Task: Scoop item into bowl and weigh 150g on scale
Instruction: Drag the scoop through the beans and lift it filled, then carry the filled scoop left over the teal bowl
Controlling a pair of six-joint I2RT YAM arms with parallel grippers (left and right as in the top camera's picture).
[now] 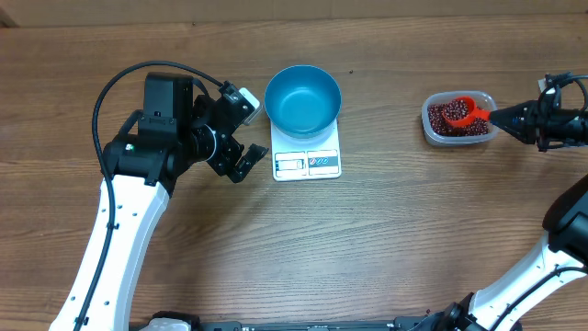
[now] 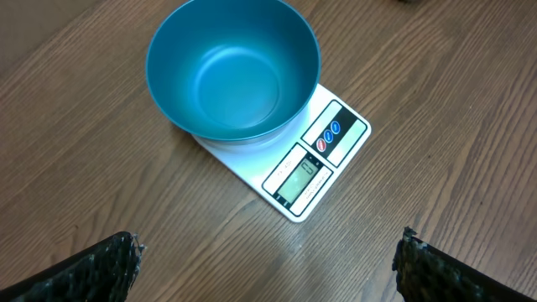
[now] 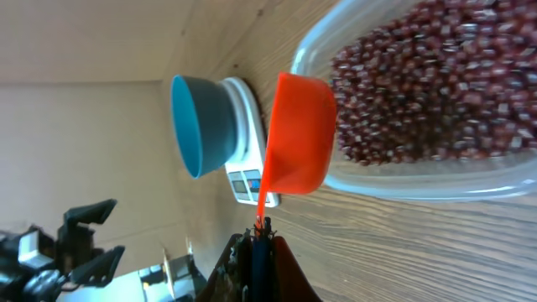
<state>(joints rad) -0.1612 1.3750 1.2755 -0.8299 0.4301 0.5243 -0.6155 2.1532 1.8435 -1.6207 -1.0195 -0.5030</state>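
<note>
Bowl [image 1: 302,99] on scale [image 1: 307,164], my left gripper [image 1: 250,133] spread wide, empty, beside it, right gripper [image 1: 497,116] clamped on scoop [image 1: 462,111] over beans [image 1: 445,125] near right edge.

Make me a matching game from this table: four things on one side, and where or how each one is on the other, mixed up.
Things:
1. blue bowl
2. red scoop
3. beans
4. left gripper

States:
A. open, left of the scale
B. heaped in the clear tub
C. empty, standing on the scale
D. held by its handle in the shut right gripper

Pairs: 1-C, 2-D, 3-B, 4-A
</note>
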